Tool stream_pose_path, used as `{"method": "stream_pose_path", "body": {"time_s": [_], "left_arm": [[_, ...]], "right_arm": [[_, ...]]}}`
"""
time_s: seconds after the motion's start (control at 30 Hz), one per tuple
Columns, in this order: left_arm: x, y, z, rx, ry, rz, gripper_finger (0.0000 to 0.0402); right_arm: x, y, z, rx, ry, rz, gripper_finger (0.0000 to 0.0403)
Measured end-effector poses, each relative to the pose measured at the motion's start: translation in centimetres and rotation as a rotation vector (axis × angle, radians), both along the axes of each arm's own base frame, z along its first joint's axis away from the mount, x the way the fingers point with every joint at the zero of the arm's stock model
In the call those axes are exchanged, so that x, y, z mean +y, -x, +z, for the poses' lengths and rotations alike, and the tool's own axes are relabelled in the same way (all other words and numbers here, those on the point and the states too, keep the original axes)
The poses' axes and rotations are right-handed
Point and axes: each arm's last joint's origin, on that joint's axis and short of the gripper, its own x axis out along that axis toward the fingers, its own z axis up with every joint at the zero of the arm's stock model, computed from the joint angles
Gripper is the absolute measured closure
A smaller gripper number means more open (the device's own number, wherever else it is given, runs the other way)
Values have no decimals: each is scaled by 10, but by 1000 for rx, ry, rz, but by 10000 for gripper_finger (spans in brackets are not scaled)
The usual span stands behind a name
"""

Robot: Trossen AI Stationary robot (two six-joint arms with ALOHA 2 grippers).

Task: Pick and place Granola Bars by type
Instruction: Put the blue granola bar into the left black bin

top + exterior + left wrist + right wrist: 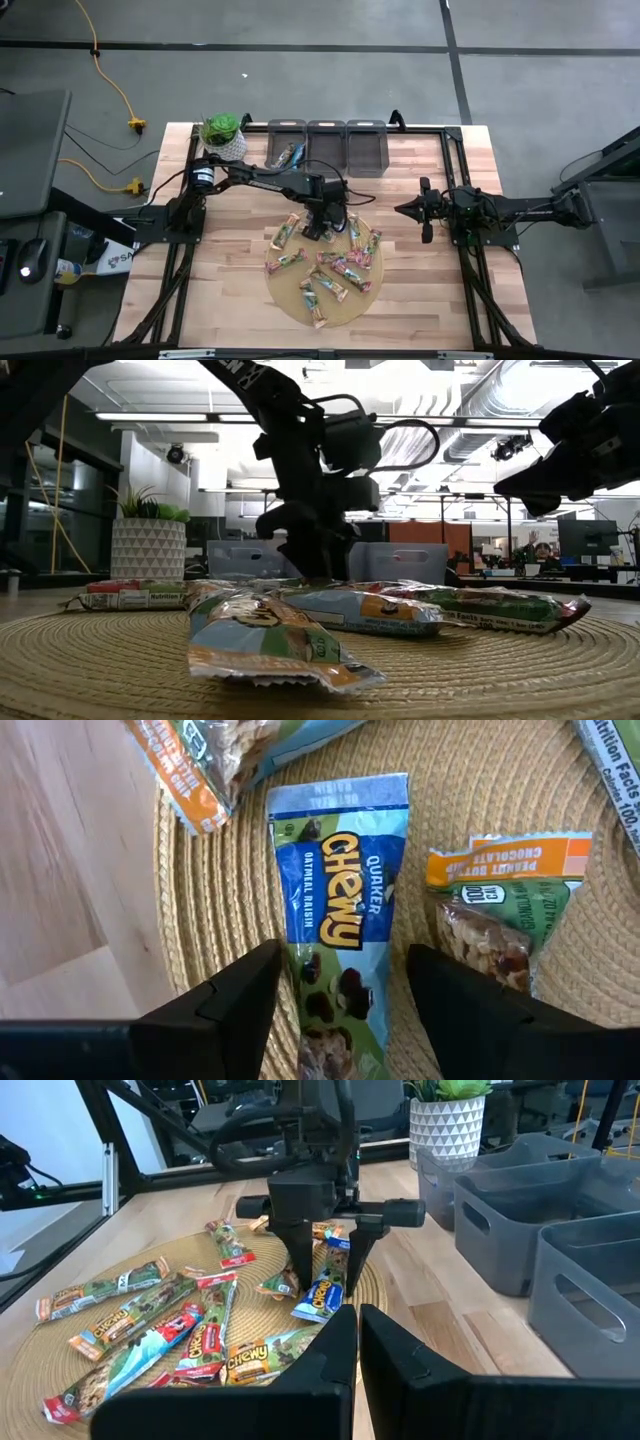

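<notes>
On the table's woven mat (pixel 480 790), the blue bar (pixel 338 910) runs lengthwise between the left fingers (pixel 250 995), spread, not yet grasping; right fingers (pixel 340 1350) clenched, farther.

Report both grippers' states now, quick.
Left gripper: open, fingers straddling the blue Chewy bar on the woven mat, not clamped on it.
Right gripper: shut, empty, waiting beside the mat.

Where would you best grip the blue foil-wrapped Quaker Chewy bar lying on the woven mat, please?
Probably across the blue Quaker Chewy bar at mid-length, from straight above: it lies flat, long and narrow, and the open left gripper straddles its narrow width.
</notes>
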Motion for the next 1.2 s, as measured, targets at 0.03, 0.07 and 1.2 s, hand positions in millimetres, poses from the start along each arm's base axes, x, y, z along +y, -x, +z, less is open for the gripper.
{"method": "stream_pose_path", "body": {"time_s": [0.03, 0.07, 1.2], "left_arm": [[0, 0, 0, 1, 2, 6, 181], [0, 0, 0, 2, 5, 15, 181], [1, -19, 62, -3, 66, 108, 343]], "right_arm": [[0, 0, 0, 0, 0, 0, 403], [0, 0, 0, -1, 0, 0, 403], [0, 0, 0, -1, 0, 0, 403]]}}
